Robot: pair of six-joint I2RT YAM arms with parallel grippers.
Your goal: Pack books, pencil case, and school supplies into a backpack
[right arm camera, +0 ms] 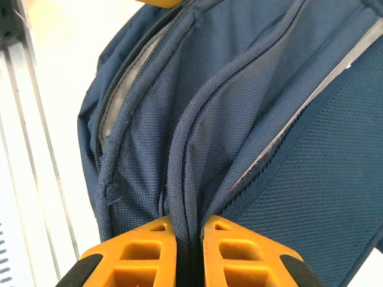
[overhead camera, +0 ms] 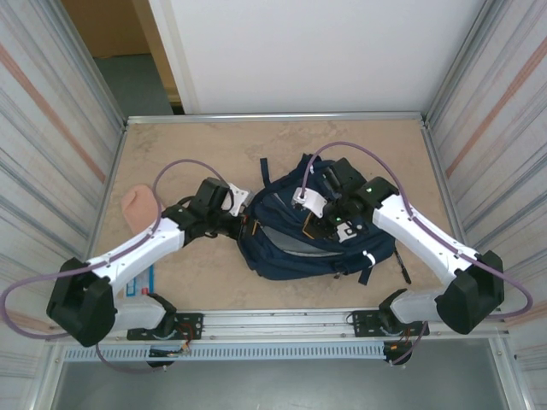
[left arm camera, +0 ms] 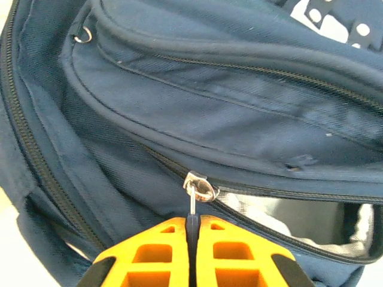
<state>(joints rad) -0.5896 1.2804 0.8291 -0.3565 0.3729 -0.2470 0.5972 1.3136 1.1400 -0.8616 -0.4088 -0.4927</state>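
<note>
The navy backpack (overhead camera: 295,231) lies in the middle of the table between both arms. My left gripper (overhead camera: 243,224) is at its left side, shut on the dark zipper pull (left arm camera: 192,222) that hangs from a silver slider (left arm camera: 202,188). To the right of the slider the zipper gapes, showing pale grey lining (left arm camera: 281,212). My right gripper (overhead camera: 332,224) sits on top of the backpack, shut on a piped fold of its fabric (right arm camera: 187,179). The peach-pink lump (overhead camera: 138,207) lies at the left. A light-blue oblong (overhead camera: 142,280) peeks out beside my left arm. The book is out of view.
A thin dark stick (overhead camera: 402,265) lies just right of the backpack, near my right arm. Corrugated metal walls close in the left and right sides, and a metal rail (overhead camera: 282,320) runs along the near edge. Bare tabletop (overhead camera: 256,141) stretches behind the backpack.
</note>
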